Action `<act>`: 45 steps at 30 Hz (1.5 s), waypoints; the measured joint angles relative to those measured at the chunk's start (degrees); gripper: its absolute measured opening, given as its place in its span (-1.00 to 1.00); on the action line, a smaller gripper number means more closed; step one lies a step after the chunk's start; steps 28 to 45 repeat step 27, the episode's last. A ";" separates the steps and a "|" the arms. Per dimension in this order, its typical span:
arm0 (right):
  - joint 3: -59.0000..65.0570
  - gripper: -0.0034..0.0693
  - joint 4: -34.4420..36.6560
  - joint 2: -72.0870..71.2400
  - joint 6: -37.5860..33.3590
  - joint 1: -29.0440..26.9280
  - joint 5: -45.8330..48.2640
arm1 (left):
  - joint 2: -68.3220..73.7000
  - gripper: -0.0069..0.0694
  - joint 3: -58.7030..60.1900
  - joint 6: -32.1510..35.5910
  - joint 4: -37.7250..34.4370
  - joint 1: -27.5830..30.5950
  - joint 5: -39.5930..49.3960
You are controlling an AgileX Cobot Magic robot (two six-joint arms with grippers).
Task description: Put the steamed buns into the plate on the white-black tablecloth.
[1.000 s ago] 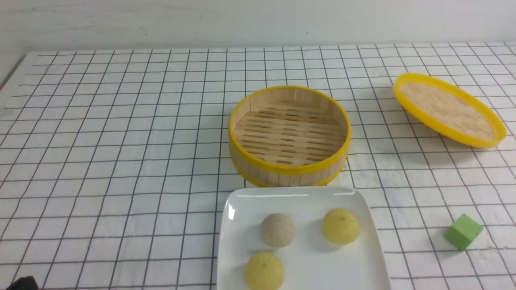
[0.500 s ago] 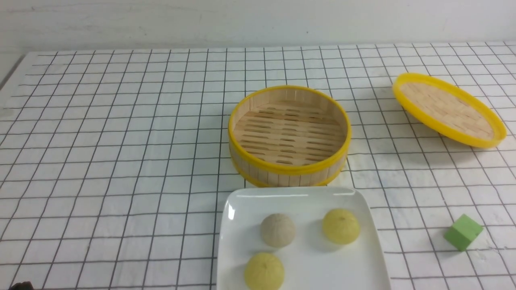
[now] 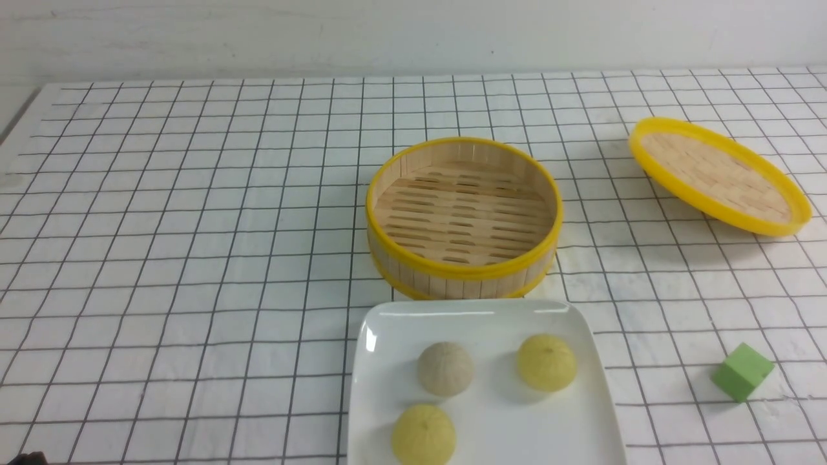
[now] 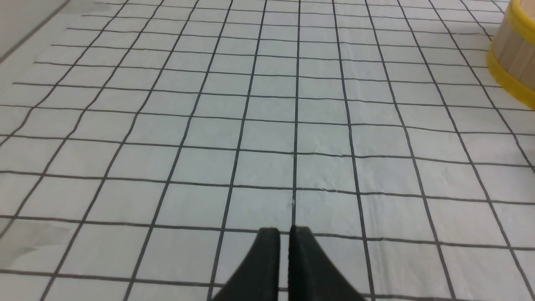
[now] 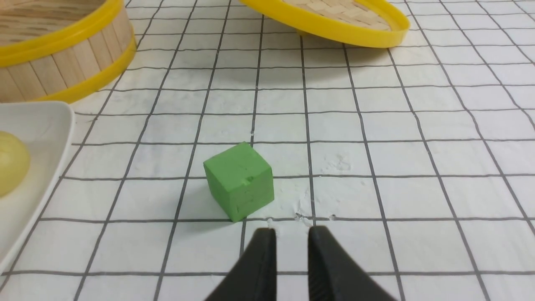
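Glossy white, the plate [image 3: 484, 387] sits at the near edge of your front view, and all three steamed buns [image 3: 444, 369] lie on it, apart from one another: an off-white one near the middle, a pale yellow one [image 3: 546, 361] to its right, another pale yellow one [image 3: 424, 434] nearer you. Just behind the plate stands the bamboo basket [image 3: 464, 216], nothing in it; its yellow-rimmed lid [image 3: 719, 175] rests tilted, far right of the basket. A green cube [image 3: 742, 371] sits right of the plate. The white-black tablecloth [image 3: 194, 258] covers the counter up to a pale wall.

From the left wrist you see bare gridded cloth, with the basket's wall [image 4: 516, 58] at one edge. The left pincer [image 4: 284, 234] holds nothing; its tips stand almost together, a thin slit between them.

From the right wrist, the cube [image 5: 239, 179] sits just ahead of the right pincer [image 5: 291, 234], untouched. Its tips are a little apart and grip nothing. You can see the plate's rim [image 5: 62, 138] with one yellow bun [image 5: 11, 163] beside the cube, and the basket and lid beyond.
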 joint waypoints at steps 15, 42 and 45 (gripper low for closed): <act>0.00 -0.47 0.00 0.00 0.00 0.00 0.00 | 0.00 -0.63 0.00 0.00 0.39 0.00 0.14; 0.00 -0.42 0.00 0.00 0.01 0.00 0.00 | 0.00 -0.59 0.00 0.00 0.51 0.00 0.14; 0.00 -0.42 0.00 0.00 0.01 0.00 0.00 | 0.00 -0.59 0.00 0.00 0.51 0.00 0.14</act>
